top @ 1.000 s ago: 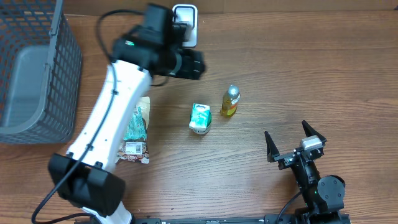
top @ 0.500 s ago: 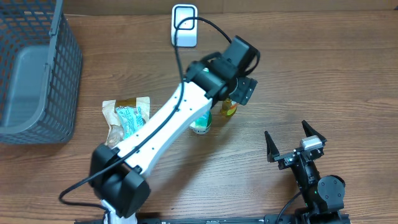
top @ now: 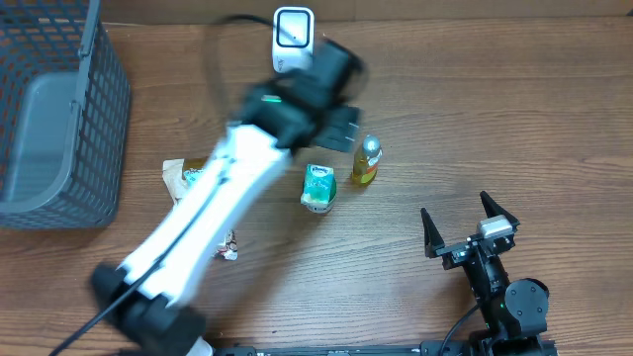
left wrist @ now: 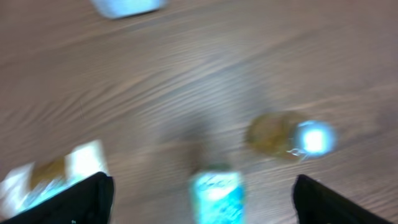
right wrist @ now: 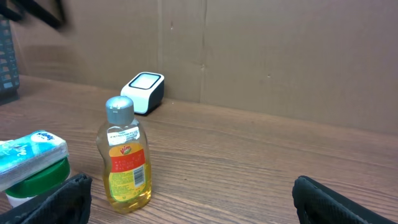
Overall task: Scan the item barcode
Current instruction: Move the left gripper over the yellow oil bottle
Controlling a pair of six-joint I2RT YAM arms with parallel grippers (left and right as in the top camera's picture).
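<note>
The white barcode scanner (top: 293, 28) stands at the table's far edge. A yellow bottle (top: 366, 161) with a grey cap and a green-lidded jar with a teal pack on top stand mid-table. A snack bag (top: 186, 176) lies left of them, partly under my left arm. My left gripper (top: 341, 127) hovers open and motion-blurred between the scanner and the bottle, holding nothing. Its wrist view looks down on the teal pack, the bottle (left wrist: 289, 137) and the bag (left wrist: 43, 177). My right gripper (top: 470, 232) rests open near the front right, facing the bottle (right wrist: 124, 162) and the scanner (right wrist: 144, 92).
A grey wire basket (top: 59, 109) with a solid grey floor fills the far left. A cardboard wall (right wrist: 280, 56) backs the table behind the scanner. The left arm stretches diagonally from the front left across the bag.
My left arm swung from beside the scanner to over the bottle, then back a little left. Its jaws opened wider. The right arm has not moved.
</note>
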